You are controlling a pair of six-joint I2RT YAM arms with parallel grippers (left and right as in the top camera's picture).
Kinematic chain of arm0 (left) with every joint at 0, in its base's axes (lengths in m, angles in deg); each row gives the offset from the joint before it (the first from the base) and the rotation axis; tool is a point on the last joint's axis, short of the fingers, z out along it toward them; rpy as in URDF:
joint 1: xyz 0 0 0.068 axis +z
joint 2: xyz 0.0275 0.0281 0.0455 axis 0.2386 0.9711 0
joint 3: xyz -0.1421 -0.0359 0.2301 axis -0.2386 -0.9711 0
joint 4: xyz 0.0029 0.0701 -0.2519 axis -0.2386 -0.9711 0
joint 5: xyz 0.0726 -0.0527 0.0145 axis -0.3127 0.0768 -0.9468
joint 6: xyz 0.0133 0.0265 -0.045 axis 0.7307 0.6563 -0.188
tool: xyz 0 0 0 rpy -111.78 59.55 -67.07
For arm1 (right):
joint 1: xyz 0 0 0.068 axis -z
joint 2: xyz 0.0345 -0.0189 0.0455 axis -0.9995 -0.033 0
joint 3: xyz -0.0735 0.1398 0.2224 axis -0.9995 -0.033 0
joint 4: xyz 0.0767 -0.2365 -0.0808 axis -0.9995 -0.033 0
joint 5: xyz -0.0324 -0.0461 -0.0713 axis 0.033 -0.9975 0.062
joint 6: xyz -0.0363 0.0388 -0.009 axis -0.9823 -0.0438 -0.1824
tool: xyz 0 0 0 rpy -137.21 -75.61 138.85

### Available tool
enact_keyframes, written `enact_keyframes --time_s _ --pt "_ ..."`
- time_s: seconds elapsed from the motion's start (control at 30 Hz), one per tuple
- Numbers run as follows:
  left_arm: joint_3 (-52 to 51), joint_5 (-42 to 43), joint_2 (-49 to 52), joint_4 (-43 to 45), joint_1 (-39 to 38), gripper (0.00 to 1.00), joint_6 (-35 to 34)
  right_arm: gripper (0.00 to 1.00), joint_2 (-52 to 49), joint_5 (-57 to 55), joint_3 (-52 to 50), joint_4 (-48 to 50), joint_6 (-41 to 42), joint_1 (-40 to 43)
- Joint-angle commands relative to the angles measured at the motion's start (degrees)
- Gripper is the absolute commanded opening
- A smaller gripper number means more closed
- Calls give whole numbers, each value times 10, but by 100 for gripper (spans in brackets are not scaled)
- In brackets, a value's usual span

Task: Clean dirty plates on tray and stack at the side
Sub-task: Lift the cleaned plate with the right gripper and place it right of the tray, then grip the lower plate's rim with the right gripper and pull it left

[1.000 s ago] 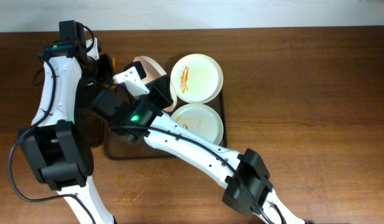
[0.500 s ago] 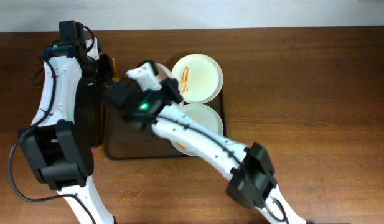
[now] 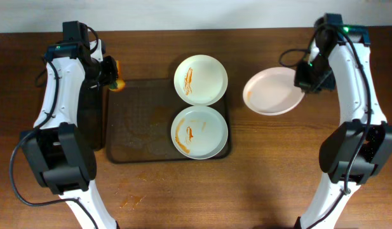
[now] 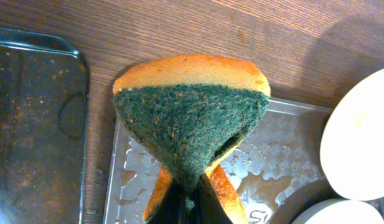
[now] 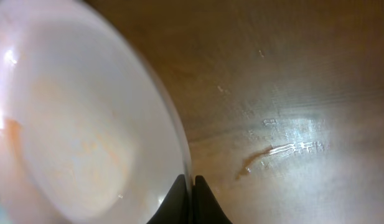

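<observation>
table [image 3: 297,184]: brown wood grain | far edge: pale strip [image 3: 183,13] | light: soft glare on wood

1. The tray [image 3: 138,137] lies on the table [image 3: 278,184], left of the table's middle.
2. The far plate [image 3: 201,79] sits at the tray's far right corner, overhanging its far edge.
3. The near plate [image 3: 199,131] lies in the tray against its right edge, just in front of the far plate; their rims appear to meet.
4. The third plate [image 3: 272,91] is off the tray, to its right, between the tray and the table's right edge. The right gripper [image 3: 307,77] pinches its right rim, and holds it above the table.
5. The sponge [image 3: 117,83], pinched in the left gripper [image 4: 188,200], is over the tray's far left corner.
6. A second tray [image 4: 36,124] lies just beside the first tray's left edge.
</observation>
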Motion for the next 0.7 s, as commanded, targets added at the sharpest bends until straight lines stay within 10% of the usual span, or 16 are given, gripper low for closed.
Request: enact_keyframes --time_s 0.0,0.17,0.2,0.27,0.5,0.67 --pt "13 0 -12 -1 -9 1 1 4 13 12 -88 43 -6 22" --pt "13 -22 -12 -1 -37 1 1 11 13 -2 -167 89 -4 44" --pt "13 -34 -12 -2 -43 1 1 48 13 -4 -167 86 -4 45" --pt "13 -51 -12 -4 -50 1 1 64 13 4 -162 70 -5 45" --pt "13 -51 -12 -5 -50 1 0 59 74 209 -105 23 -79 -16" --pt "13 -51 -12 -7 -50 1 0 49 73 176 -144 75 31 -136"
